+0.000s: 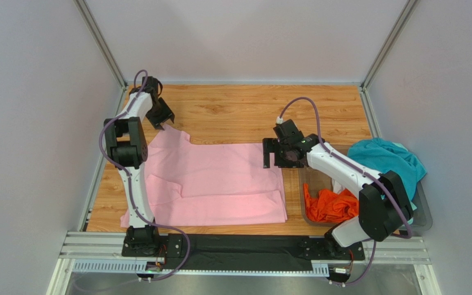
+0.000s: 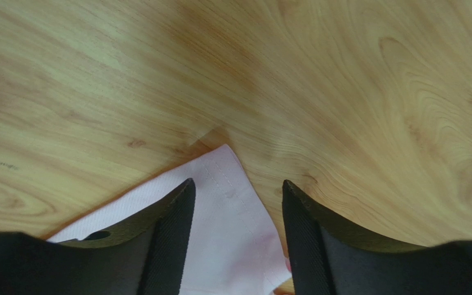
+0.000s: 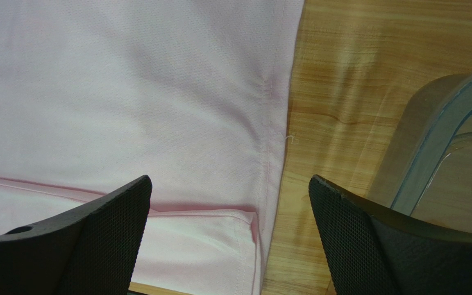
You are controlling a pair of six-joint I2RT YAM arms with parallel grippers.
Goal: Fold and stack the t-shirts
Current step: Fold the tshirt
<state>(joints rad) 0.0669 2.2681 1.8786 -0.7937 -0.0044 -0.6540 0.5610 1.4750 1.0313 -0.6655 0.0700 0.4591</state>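
Counter (image 1: 238, 110): wood-grain surface that carried the work; its middle was given to the one shirt being folded.
Pink shirt (image 1: 214, 181): lay spread flat between the two arms, a sleeve reaching toward the far left. A second layer showed along its near edge, so one lengthwise fold appeared made. Judged part-folded, with no stack begun.
Bin (image 1: 422, 215): clear plastic, at the counter's right edge just beside the shirt hem; it served as the holding place for shirts awaiting folding.
Teal shirt (image 1: 386, 157): heaped over the bin's far side, unfolded.
Orange shirt (image 1: 331, 206): crumpled inside the bin, unfolded.
Right tool (image 3: 229, 178): jaws wide apart, nothing held. It hung over the shirt's right hem, close to the doubled layer, placed to take that edge.
Left tool (image 2: 237, 184): jaws parted, nothing held. The sleeve corner lay below and between the fingers; contact with the cloth could not be told.
Placement rationale: one tool at each end suited a paired lift, so the cloth would stay taut.
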